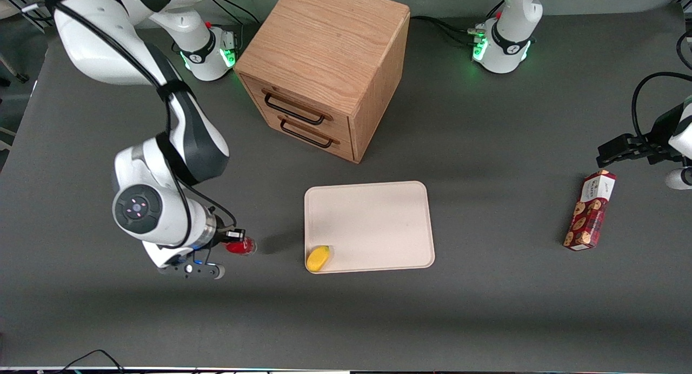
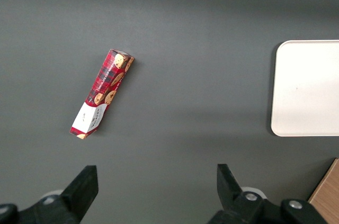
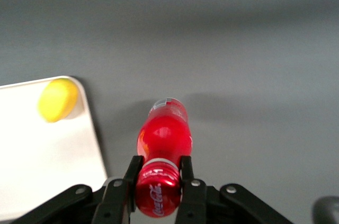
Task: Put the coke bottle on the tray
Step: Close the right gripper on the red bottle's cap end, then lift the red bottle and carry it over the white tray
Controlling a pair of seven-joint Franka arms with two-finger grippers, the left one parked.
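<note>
So far only the pick-up half looks done: the gripper (image 3: 159, 179) has its two fingers (image 3: 186, 168) clamped on the neck of the coke bottle (image 3: 163, 144), one on each side just under the cap, and the tray (image 1: 373, 222) holds nothing of the task yet. What is left, as I judge it, is to carry the bottle across to the tray and set it down on a bare part of it.

On the front view's clock face, with the tray at the centre, the bottle (image 1: 241, 247) sits out toward eight o'clock, at the working arm's end of the table and apart from the tray's rim, with a strip of dark table between them. Whether its base rests on the table or hangs above it I cannot tell (the wrist camera looks down along the bottle).

Its cap is glossy red with a white script logo, its body is bright red and rounded, and it has a clear base with a pale band. It looks small, about a match for the yellow fruit (image 1: 318, 258), which lies on the tray's corner at about seven o'clock, nearest the bottle. That corner is best avoided when placing.
</note>
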